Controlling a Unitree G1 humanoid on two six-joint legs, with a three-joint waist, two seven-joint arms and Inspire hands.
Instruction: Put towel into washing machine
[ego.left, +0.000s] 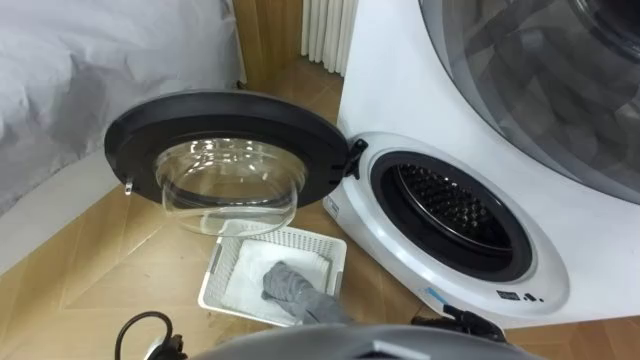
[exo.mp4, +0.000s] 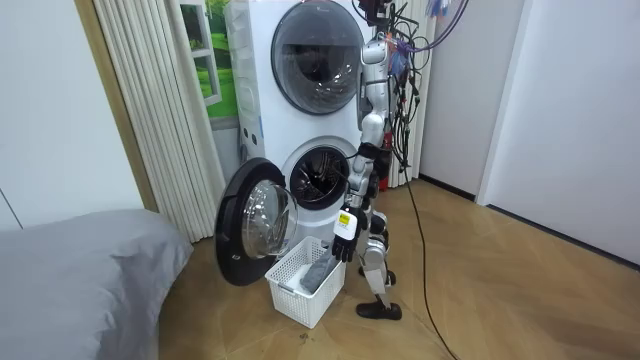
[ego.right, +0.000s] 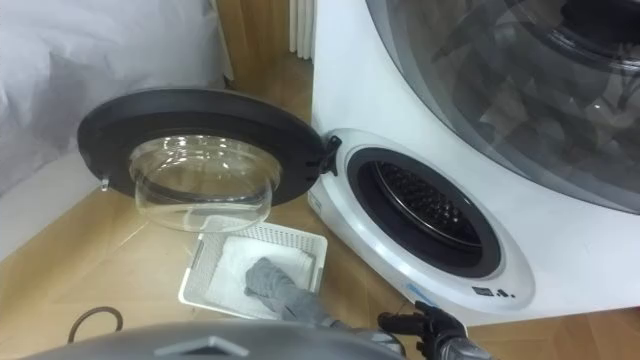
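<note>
A grey towel (ego.left: 287, 285) lies in a white slatted basket (ego.left: 232, 262) on the floor, on top of a white cloth. Its near end rises over the basket's near rim and goes under my chest. The washing machine (ego.left: 420, 110) stands to my right with its round door (ego.left: 225, 150) swung wide open to the left and its drum (ego.left: 452, 208) dark and empty. In the room view my left hand (exo.mp4: 345, 246) hangs beside the basket. My right hand (ego.right: 432, 326) shows at the lower edge by the machine's base, fingers relaxed and holding nothing.
A stacked dryer (exo.mp4: 315, 55) sits above the washer. A bed with a grey cover (ego.left: 70, 90) lies to the far left, and a pale curtain (exo.mp4: 150, 110) hangs behind the door. The open door (exo.mp4: 250, 232) overhangs the basket's (exo.mp4: 290, 285) far side.
</note>
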